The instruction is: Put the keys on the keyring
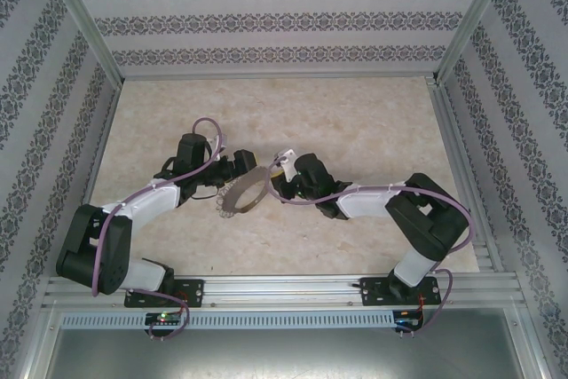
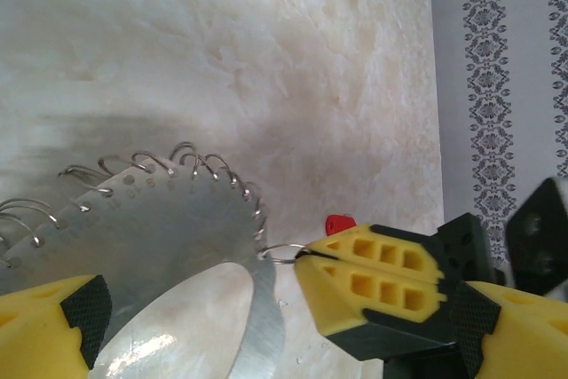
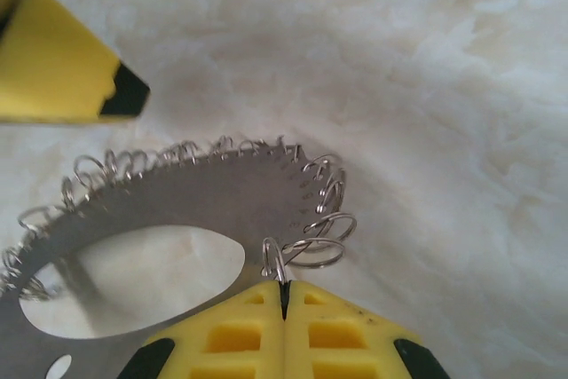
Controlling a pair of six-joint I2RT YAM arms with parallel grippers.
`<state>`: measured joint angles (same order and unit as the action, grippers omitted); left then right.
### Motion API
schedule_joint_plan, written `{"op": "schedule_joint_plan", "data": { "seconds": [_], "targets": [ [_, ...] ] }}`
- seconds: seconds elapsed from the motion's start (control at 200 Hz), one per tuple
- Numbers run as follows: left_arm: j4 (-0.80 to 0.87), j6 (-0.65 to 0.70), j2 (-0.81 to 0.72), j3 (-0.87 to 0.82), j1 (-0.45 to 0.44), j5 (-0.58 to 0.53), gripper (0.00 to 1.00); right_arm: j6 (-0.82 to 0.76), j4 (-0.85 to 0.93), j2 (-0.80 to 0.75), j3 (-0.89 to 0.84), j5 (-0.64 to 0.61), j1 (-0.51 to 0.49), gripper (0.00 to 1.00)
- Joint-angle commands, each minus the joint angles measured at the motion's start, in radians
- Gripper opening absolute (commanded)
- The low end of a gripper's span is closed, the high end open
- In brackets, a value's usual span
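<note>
Your left jaws stand spread wide and grip nothing, with the keyring [image 2: 177, 246] lying between them, near the middle of the tabletop [image 2: 311, 59]. Your right jaws are closed tight at the keyring's rim, pinching a small wire loop [image 3: 277, 259] there. The red-headed key [image 2: 339, 224] peeks out just beside them; you can't tell whether they grip it too.

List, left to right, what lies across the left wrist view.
keyring → right gripper → patterned wall. The red key is left out, since it overlaps the right gripper.
</note>
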<state>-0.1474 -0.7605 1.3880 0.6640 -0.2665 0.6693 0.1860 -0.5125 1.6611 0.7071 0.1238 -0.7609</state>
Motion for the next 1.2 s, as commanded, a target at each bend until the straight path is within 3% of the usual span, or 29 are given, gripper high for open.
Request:
{"op": "schedule_joint_plan", "data": {
  "seconds": [0.0,0.335,0.52,0.605,0.944,1.194],
  "targets": [
    [-0.047,0.003,0.014,-0.014,0.000,0.025,1.00,0.040,-0.098,-0.041,0.001,0.030,0.015,0.00],
    [-0.100,0.042,-0.003,-0.039,0.000,0.026,1.00,0.164,-0.215,-0.018,-0.025,0.188,0.082,0.00],
    [-0.130,0.057,0.003,-0.039,0.001,0.055,0.94,0.182,-0.218,-0.005,-0.025,0.239,0.099,0.00],
    [-0.131,0.072,0.002,-0.037,-0.001,0.066,0.88,0.197,-0.222,0.008,-0.028,0.273,0.113,0.00],
    [-0.172,0.149,0.014,-0.017,-0.043,0.121,0.43,0.247,-0.273,0.031,-0.045,0.386,0.146,0.00],
    [-0.181,0.155,0.018,0.014,-0.067,0.116,0.41,0.321,-0.412,0.009,-0.084,0.372,0.151,0.00]
  ]
}}
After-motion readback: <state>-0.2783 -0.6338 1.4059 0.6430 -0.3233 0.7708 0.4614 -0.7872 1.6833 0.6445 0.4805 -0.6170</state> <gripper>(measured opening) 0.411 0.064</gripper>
